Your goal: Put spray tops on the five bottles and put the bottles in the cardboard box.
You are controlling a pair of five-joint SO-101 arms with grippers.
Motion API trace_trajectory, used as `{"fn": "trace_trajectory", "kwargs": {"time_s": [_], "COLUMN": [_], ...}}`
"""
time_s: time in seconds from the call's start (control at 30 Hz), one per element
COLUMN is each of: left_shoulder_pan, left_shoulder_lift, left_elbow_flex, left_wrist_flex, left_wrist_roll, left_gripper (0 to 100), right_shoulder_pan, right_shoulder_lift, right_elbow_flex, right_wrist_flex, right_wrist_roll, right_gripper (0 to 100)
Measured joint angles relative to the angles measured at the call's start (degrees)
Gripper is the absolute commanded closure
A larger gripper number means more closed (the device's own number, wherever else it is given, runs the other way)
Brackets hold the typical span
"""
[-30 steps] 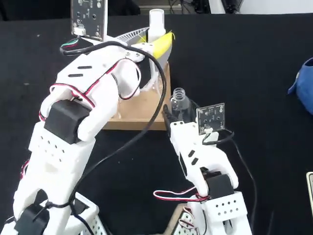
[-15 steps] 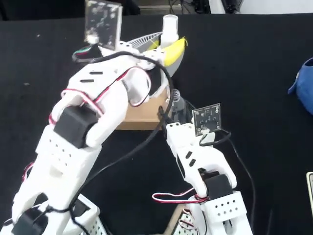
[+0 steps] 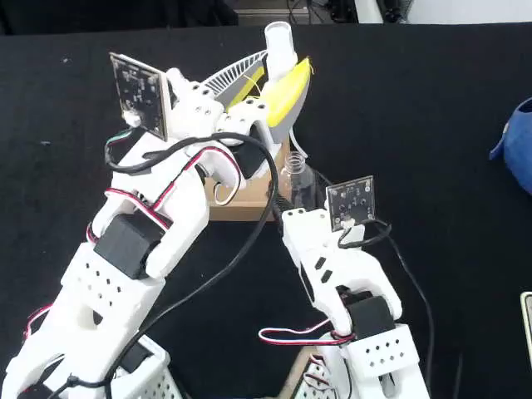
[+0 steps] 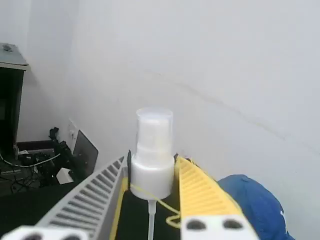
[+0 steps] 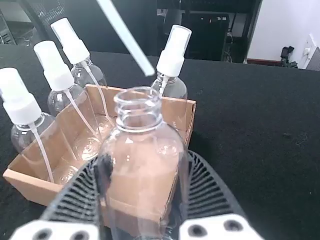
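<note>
Here, a shallow cardboard box [image 5: 30, 182] sits on a black worktop [image 3: 416, 100]. Inside the box stand four clear bottles [image 5: 60, 95], all upright and each fitted with a white sprayer, its thin tube reaching down inside the bottle. Just beside the box, at the corner nearest the right arm, the right pincer [image 5: 144, 167] has its dark ribbed fingers closed around the body of a fifth bottle [image 5: 140, 125]. This bottle is clear, held upright, and its neck is open. Above the same side of the box, higher than all the bottles, is the left pincer [image 4: 152, 165], with one white ribbed finger and one yellow finger. It is clamped on the collar of a loose spray top [image 4: 154, 135], which is white. The dip tube [image 5: 125, 35] slants down from the spray top and ends just above the fifth bottle's open mouth. Well apart from the box, at the worktop's edge, lies a blue object [image 3: 519, 141].
</note>
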State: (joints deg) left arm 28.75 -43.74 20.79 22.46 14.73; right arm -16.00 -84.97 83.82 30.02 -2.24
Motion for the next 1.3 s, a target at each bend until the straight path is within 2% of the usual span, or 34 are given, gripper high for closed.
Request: {"fn": "trace_trajectory", "kwargs": {"time_s": [0.17, 0.33, 0.73, 0.93, 1.13, 1.3], "left_shoulder_pan": [0.0, -0.3, 0.0, -0.2, -0.9, -0.7], "left_shoulder_lift": [0.2, 4.2, 6.4, 2.9, 2.2, 2.2], "left_elbow_flex": [-0.1, -3.6, -4.2, -3.2, 4.0, 4.7], "left_wrist_flex": [2.0, 7.6, 8.4, 2.5, -7.9, -8.7], "left_wrist_roll": [-0.5, -5.1, -6.0, -6.0, -6.0, -6.0], "left_gripper": [97, 97, 97, 97, 97, 97], "right_shoulder_pan": [0.0, 0.0, 0.0, 0.0, 0.0, 0.0], "right_shoulder_lift": [0.0, 0.0, 0.0, 0.0, 0.0, 0.0], "right_elbow_flex": [0.0, 0.0, 0.0, 0.0, 0.0, 0.0], "right_wrist_flex": [0.0, 0.0, 0.0, 0.0, 0.0, 0.0], "right_wrist_roll": [0.0, 0.0, 0.0, 0.0, 0.0, 0.0], "right_gripper": [98.7, 98.7, 98.7, 98.7, 98.7, 98.7]}}
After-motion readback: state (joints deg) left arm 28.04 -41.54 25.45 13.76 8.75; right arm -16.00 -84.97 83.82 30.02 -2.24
